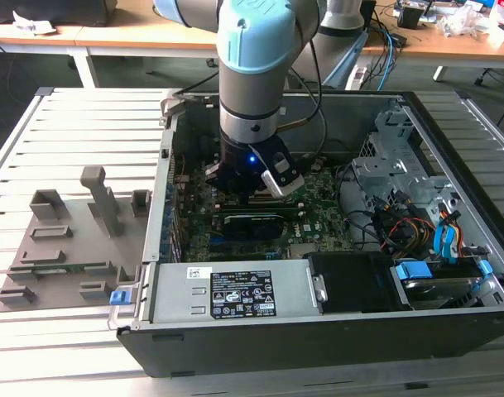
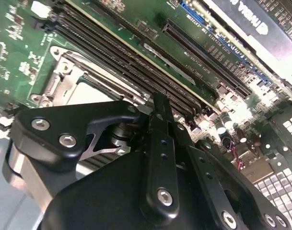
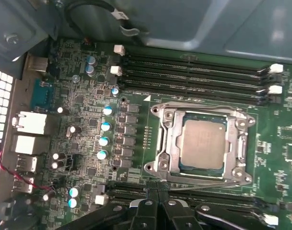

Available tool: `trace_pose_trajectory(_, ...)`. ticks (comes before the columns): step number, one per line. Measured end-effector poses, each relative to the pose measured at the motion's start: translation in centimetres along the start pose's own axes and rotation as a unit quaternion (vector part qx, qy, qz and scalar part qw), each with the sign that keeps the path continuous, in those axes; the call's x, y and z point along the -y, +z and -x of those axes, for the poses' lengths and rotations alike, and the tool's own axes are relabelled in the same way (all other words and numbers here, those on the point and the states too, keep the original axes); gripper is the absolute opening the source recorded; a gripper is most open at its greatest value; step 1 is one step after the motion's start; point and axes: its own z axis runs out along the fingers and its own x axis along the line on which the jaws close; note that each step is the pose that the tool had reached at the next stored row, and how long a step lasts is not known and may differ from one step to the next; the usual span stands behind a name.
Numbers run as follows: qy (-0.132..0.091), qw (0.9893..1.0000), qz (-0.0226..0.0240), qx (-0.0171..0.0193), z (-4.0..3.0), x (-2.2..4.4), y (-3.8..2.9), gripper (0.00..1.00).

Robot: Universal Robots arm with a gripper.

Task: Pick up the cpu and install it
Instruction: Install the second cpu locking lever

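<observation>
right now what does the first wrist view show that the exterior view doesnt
First wrist view alone: the cpu sitting flat in its metal-framed socket, with empty memory slots beside it.

Exterior view alone: the whole open computer case, the arm reaching down into it, the grey holder blocks on the slatted table at the exterior view's left.

Both: the green motherboard and dark parts of the gripper.
</observation>
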Motion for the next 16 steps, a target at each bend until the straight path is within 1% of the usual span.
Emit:
trace_pose_trajectory(1, 0.000, 1.0000, 0.0001, 0.0000, -0.17, 0.00, 0.23, 0.11)
trace_pose_trajectory(3, 0.000, 1.0000, 0.0001, -0.0001, -0.34, -0.09, 0.43, 0.11)
trace_pose_trajectory(8, -0.001, 1.0000, 0.0002, 0.0000, -0.32, -0.37, 0.62, 0.11)
trace_pose_trajectory(9, -0.002, 1.0000, 0.0002, -0.0002, -0.29, -0.58, 0.74, 0.11)
trace_pose_trajectory(10, -0.003, 1.0000, 0.0003, -0.0003, -0.25, -1.02, 0.83, 0.11)
trace_pose_trajectory(11, -0.004, 1.0000, 0.0014, -0.0003, -0.23, -1.14, 0.93, 0.11)
trace_pose_trajectory(13, -0.006, 1.0000, 0.0074, 0.0002, -0.25, -1.11, 1.26, 0.11)
trace_pose_trajectory(16, -0.009, 0.9999, 0.0081, 0.0000, -0.25, -1.01, 1.31, 0.11)
